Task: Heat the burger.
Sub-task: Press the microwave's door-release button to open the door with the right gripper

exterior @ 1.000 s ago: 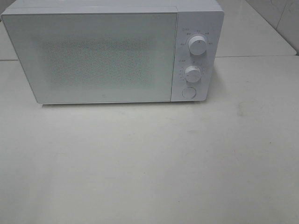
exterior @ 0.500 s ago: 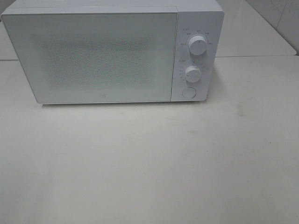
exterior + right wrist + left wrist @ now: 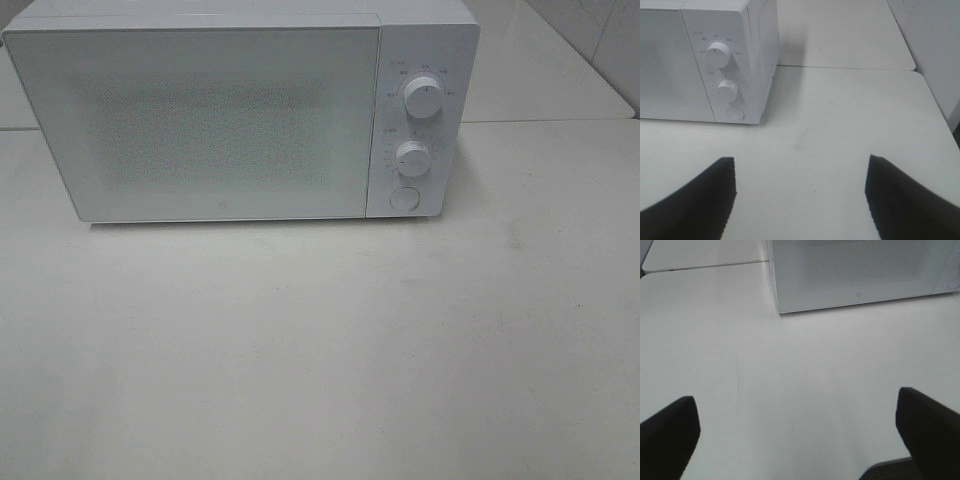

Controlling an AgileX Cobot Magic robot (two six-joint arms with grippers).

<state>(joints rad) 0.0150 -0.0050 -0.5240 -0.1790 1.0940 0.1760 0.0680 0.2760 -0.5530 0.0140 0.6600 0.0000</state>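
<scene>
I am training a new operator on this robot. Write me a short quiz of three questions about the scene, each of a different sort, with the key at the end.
1. True or false: the white box-shaped microwave has its door shut.
2. How many round white knobs sit above the round white button on its panel? A) one B) two C) three
3. Fill in the gap: the fingers of the left gripper and of the right gripper stand ____ and hold nothing.
Key: 1 true; 2 B; 3 open.
</scene>
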